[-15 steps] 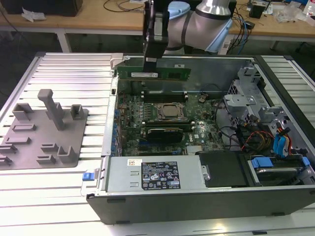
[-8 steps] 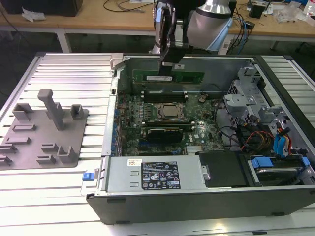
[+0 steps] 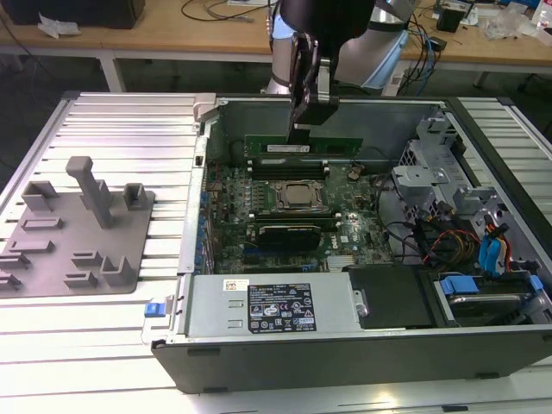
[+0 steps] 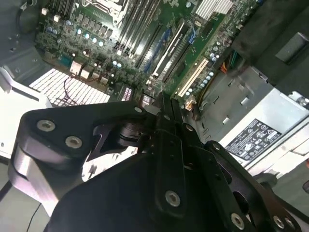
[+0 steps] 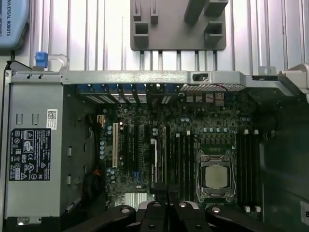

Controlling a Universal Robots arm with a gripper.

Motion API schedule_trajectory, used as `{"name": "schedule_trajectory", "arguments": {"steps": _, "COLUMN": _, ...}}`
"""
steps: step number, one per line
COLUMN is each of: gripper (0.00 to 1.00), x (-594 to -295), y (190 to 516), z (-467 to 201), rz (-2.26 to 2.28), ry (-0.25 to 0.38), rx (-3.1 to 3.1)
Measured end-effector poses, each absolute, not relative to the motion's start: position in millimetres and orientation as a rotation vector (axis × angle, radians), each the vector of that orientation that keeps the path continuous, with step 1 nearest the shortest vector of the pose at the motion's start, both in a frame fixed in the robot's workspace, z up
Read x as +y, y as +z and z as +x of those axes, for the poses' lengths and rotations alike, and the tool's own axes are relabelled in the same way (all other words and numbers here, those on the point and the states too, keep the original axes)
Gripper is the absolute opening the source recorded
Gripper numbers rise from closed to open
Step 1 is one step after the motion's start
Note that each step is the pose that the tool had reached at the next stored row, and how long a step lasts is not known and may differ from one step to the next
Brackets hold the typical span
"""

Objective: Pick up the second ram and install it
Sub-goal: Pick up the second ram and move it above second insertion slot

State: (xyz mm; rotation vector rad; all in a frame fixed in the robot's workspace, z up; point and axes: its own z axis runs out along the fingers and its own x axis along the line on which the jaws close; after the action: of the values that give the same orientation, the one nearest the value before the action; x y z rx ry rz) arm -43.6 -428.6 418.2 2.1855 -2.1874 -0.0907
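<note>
- Gripper [image 3: 299, 129] hangs over the open computer case [image 3: 345, 362] in the upper middle of the exterior view, clenched on the top edge of the second ram [image 3: 336, 147].
- Second ram sits level and on edge, just over the memory slots [image 3: 302, 170], which lie above the processor socket [image 3: 299, 197] in the frame.
- Whether the stick touches a slot cannot be told.
- Grey tray [image 3: 78, 241] lies on the ribbed table [image 3: 129, 121] at the exterior view's left, well apart from the case.
</note>
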Motion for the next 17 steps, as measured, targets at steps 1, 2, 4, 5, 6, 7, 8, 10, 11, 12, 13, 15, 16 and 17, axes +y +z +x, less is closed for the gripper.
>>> {"name": "schedule_trajectory", "arguments": {"steps": 1, "gripper": 0.09, "x": -427, "y": 416, "z": -42, "rz": 2.185, "ry": -0.091, "rx": -2.187}}
{"name": "schedule_trajectory", "arguments": {"steps": 2, "gripper": 0.09, "x": -427, "y": 414, "z": -42, "rz": 2.186, "ry": -0.091, "rx": -2.187}}
{"name": "schedule_trajectory", "arguments": {"steps": 4, "gripper": 0.09, "x": -426, "y": 410, "z": -40, "rz": 2.186, "ry": -0.091, "rx": -2.187}}
{"name": "schedule_trajectory", "arguments": {"steps": 5, "gripper": 0.09, "x": -426, "y": 409, "z": -40, "rz": 2.186, "ry": -0.091, "rx": -2.187}}
{"name": "schedule_trajectory", "arguments": {"steps": 6, "gripper": 0.09, "x": -425, "y": 407, "z": -39, "rz": 2.186, "ry": -0.091, "rx": -2.187}}
{"name": "schedule_trajectory", "arguments": {"steps": 7, "gripper": 0.09, "x": -425, "y": 405, "z": -38, "rz": 2.185, "ry": -0.091, "rx": -2.187}}
{"name": "schedule_trajectory", "arguments": {"steps": 8, "gripper": 0.09, "x": -424, "y": 403, "z": -37, "rz": 2.185, "ry": -0.091, "rx": -2.187}}
{"name": "schedule_trajectory", "arguments": {"steps": 10, "gripper": 0.09, "x": -423, "y": 395, "z": -35, "rz": 2.185, "ry": -0.091, "rx": -2.187}}
{"name": "schedule_trajectory", "arguments": {"steps": 11, "gripper": 0.09, "x": -422, "y": 391, "z": -34, "rz": 2.185, "ry": -0.091, "rx": -2.187}}
{"name": "schedule_trajectory", "arguments": {"steps": 12, "gripper": 0.09, "x": -422, "y": 386, "z": -33, "rz": 2.185, "ry": -0.091, "rx": -2.187}}
{"name": "schedule_trajectory", "arguments": {"steps": 13, "gripper": 0.09, "x": -421, "y": 383, "z": -32, "rz": 2.185, "ry": -0.091, "rx": -2.187}}
{"name": "schedule_trajectory", "arguments": {"steps": 15, "gripper": 0.09, "x": -420, "y": 376, "z": -31, "rz": 2.185, "ry": -0.091, "rx": -2.187}}
{"name": "schedule_trajectory", "arguments": {"steps": 16, "gripper": 0.09, "x": -419, "y": 373, "z": -31, "rz": 2.186, "ry": -0.091, "rx": -2.187}}
{"name": "schedule_trajectory", "arguments": {"steps": 17, "gripper": 0.09, "x": -417, "y": 369, "z": -31, "rz": 2.185, "ry": -0.091, "rx": -2.188}}
